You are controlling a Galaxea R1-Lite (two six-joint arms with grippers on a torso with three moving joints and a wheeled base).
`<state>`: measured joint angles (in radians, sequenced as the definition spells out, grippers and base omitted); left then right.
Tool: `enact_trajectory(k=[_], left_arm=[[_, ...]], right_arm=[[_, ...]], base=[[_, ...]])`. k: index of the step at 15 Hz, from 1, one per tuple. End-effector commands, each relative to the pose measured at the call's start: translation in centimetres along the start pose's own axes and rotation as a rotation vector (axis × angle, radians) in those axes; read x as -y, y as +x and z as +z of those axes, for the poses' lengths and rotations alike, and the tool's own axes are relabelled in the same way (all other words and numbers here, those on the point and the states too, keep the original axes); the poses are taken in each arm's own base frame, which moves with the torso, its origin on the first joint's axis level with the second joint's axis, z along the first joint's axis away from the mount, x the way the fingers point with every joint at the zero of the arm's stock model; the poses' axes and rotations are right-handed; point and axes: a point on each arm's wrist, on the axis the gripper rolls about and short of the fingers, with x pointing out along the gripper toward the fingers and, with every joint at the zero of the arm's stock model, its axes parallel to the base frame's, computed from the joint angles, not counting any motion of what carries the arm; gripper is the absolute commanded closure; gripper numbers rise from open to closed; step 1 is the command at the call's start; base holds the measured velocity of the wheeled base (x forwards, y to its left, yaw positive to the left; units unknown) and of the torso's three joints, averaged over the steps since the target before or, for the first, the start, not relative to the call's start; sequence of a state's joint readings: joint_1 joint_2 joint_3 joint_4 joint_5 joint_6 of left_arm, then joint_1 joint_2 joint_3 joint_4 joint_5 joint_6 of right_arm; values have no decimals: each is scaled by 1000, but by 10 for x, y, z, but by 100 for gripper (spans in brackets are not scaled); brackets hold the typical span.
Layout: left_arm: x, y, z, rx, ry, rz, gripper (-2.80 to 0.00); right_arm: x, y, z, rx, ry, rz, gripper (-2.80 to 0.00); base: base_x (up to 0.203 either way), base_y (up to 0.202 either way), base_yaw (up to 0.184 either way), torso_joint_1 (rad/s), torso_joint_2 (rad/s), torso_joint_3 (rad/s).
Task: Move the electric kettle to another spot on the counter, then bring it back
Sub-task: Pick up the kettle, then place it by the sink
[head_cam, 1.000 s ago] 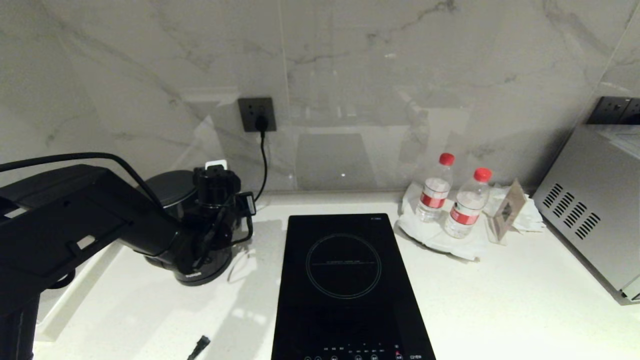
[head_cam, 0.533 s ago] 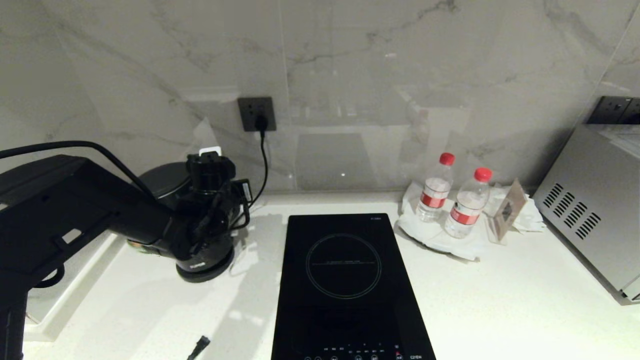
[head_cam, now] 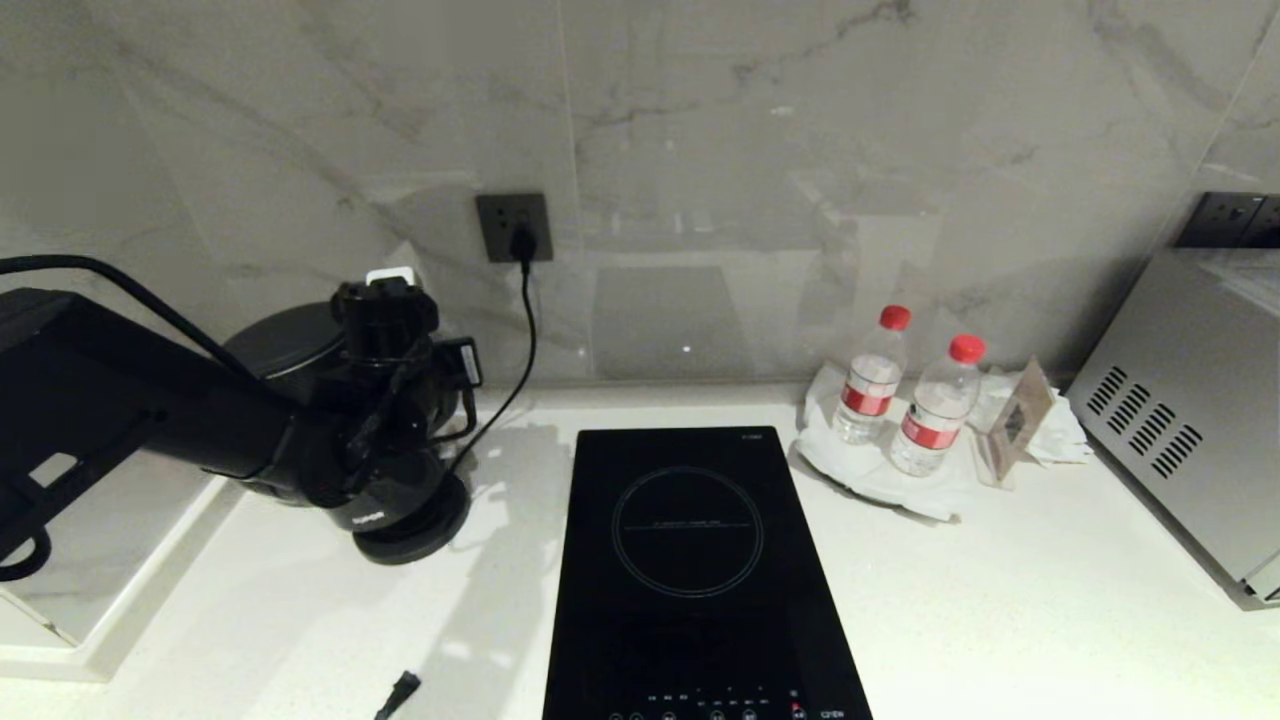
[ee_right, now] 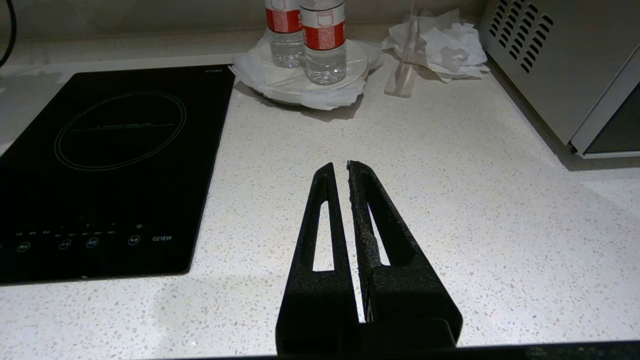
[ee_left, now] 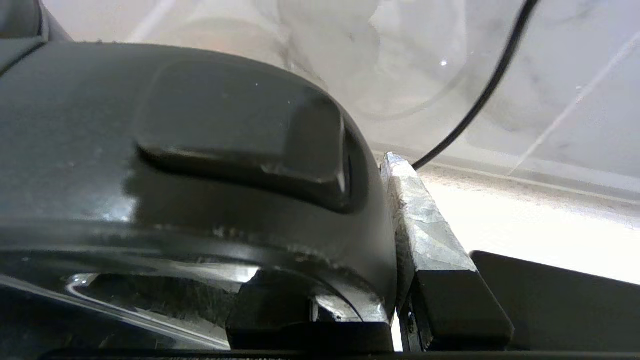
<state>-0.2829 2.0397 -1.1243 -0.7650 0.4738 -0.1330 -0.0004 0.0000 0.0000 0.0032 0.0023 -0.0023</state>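
pale veined marble wall (head_cam: 760,150) with a dark socket (head_cam: 513,227), dim light

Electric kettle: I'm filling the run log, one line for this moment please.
left gripper: shut on electric kettle handle | kettle: lifting off power base | right gripper: shut, idle

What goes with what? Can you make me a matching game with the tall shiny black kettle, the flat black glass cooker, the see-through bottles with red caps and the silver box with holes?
Things:
1. tall glossy black electric kettle
2. flat black glass hob panel
3. clear plastic bottles with red caps
4. silver metal box with vent slots

Places:
A. far right of the white speckled counter
B. gripped by the left gripper, at the left
C. just right of the hob panel
D. middle of the counter

Pairs: 1-B, 2-D, 3-C, 4-A
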Motion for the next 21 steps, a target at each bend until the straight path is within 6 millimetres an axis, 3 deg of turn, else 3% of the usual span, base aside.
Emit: enact_trajectory(k=[1,5,8,11,21], left_arm=[[-2,-15,13,26,-12,-12,0],[-10,-47,19,4,2,-73,0],[-18,-61,7,-51,105,-79,0],[-23,-79,12,-44,106,-102,0],[-30,-93,12,-46,104,-104,0]], right_arm=[[0,0,0,0,-1,-2,0],[0,0,0,0,-1,0,0],[0,0,0,0,-1,0,0],[0,0,0,0,-1,-1,0],[0,0,0,0,-1,-1,0]], base=[[0,0,0,0,0,0],[0,0,0,0,0,0],[0,0,0,0,0,0],[0,0,0,0,0,0],[0,0,0,0,0,0]])
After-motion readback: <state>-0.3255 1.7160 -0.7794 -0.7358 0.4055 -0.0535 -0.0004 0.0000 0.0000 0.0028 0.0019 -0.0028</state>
